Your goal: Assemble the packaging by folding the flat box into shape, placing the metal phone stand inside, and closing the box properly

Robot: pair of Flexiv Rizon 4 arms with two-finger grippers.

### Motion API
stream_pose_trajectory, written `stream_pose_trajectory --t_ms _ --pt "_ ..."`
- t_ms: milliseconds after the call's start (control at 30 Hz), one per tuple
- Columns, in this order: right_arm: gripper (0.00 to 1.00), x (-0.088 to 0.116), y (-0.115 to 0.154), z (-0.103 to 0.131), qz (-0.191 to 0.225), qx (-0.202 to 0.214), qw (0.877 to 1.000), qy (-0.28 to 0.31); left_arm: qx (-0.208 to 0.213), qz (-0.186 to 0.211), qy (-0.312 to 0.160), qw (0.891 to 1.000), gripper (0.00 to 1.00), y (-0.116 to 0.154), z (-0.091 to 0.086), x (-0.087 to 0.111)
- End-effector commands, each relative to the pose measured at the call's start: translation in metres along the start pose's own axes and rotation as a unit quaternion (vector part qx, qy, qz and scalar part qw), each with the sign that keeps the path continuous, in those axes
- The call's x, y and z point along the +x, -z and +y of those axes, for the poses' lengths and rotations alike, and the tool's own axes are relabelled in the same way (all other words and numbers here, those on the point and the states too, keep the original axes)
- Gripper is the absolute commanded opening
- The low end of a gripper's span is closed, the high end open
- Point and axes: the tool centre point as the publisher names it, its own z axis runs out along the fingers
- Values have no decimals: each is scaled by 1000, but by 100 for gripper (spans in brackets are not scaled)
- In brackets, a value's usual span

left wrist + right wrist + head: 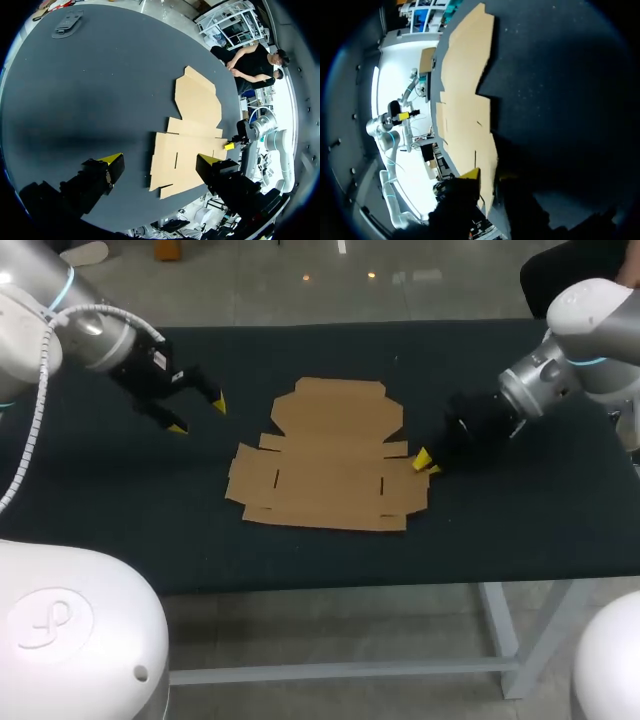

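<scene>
While the flat box (330, 465) lies unfolded near the middle of the worktop (120, 510), all of its brown cardboard panels and flaps rest spread out on the dark surface, the narrower lid panel toward the far edge and the slotted body toward the near edge. At the box's right edge, about where lid and body meet, the right gripper (427, 462) sits low with its yellow tips right at the cardboard; the right wrist view shows the edge of a flap just at the gripper, but whether it is clamped on that flap cannot be told. The left gripper (198, 415) hangs over bare worktop toward the far left corner, well apart from the box, spread wide and holding nothing. In the left wrist view a dark flat object (67, 22) lies close to the worktop's edge, far from the box; what it is cannot be made out.
</scene>
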Motion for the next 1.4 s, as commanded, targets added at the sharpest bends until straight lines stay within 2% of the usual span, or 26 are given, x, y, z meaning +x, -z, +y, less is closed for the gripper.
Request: stream_pose_trajectory --t_ms 33,100,300,667,767,900,1100,1133,1167,1200,1267,1333,1400 --pt "100 11 0 -11 -63 -45 997 -10 -2 -1 0 1000 100 1 -1 0" --pt "100 13 3 -12 -80 -66 995 -15 -2 -1 0 1000 100 1 -1 0" --pt "100 13 13 -13 -60 -120 991 -30 -2 -1 0 1000 100 1 -1 0" --pt "100 13 13 -13 -60 -120 991 -30 -2 -1 0 1000 100 1 -1 0" --pt "100 18 7 -3 -60 -137 987 -61 -2 -1 0 1000 100 1 -1 0" --pt "100 21 -4 -5 -62 -155 983 -73 -2 -1 0 1000 100 1 -1 0" --pt "100 18 -15 -10 -59 -157 980 -104 -2 -1 0 1000 100 1 -1 0" --pt "93 17 -16 -11 -54 -157 980 -109 -2 -1 0 1000 100 1 -1 0" --pt "78 16 -16 -11 -56 -158 980 -109 -2 -1 0 1000 100 1 -1 0" --pt "49 16 -17 -12 -51 -160 980 -108 -2 -1 0 1000 100 1 -1 0" --pt "35 15 -17 -14 -50 -160 980 -109 -2 -1 0 1000 100 1 -1 0" --pt "32 15 -16 -17 -50 -163 979 -109 -2 -1 0 1000 100 1 -1 0" --pt "24 13 -15 -19 -49 -163 979 -111 -2 -1 0 1000 100 1 -1 0"
